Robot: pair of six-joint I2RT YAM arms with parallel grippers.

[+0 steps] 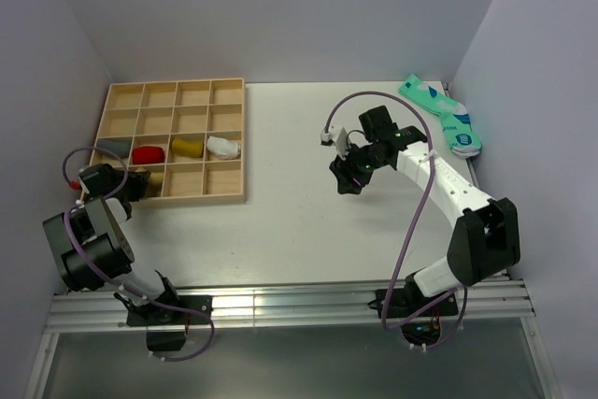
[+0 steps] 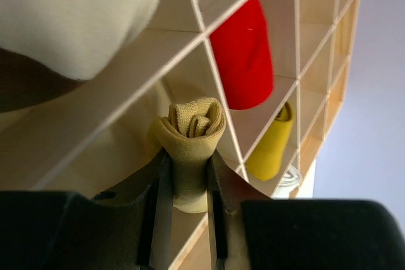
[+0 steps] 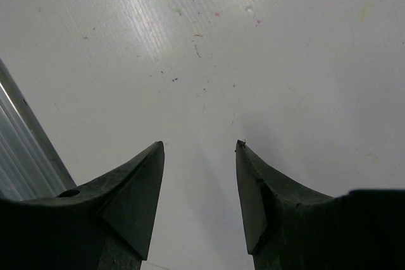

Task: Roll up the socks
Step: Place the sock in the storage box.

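My left gripper [image 2: 188, 156] is shut on a rolled mustard-yellow sock [image 2: 190, 121], held upright inside a compartment at the near left of the wooden grid tray [image 1: 229, 195]. In the top view that gripper [image 1: 138, 182] sits at the tray's near-left corner. Other rolled socks lie in the row behind: a red one [image 2: 243, 55], a yellow one [image 2: 272, 147], a white one [image 1: 223, 147] and a grey one. A pair of teal socks [image 1: 439, 114] lies flat at the far right. My right gripper [image 3: 199, 147] is open over bare table, holding nothing.
The tray's far rows [image 1: 177, 105] hold nothing. The right arm [image 1: 448, 189] arches over the right half of the white table [image 1: 299, 231], its gripper [image 1: 350, 179] near the middle. Walls close in on the left, back and right. A metal rail [image 1: 280, 306] runs along the near edge.
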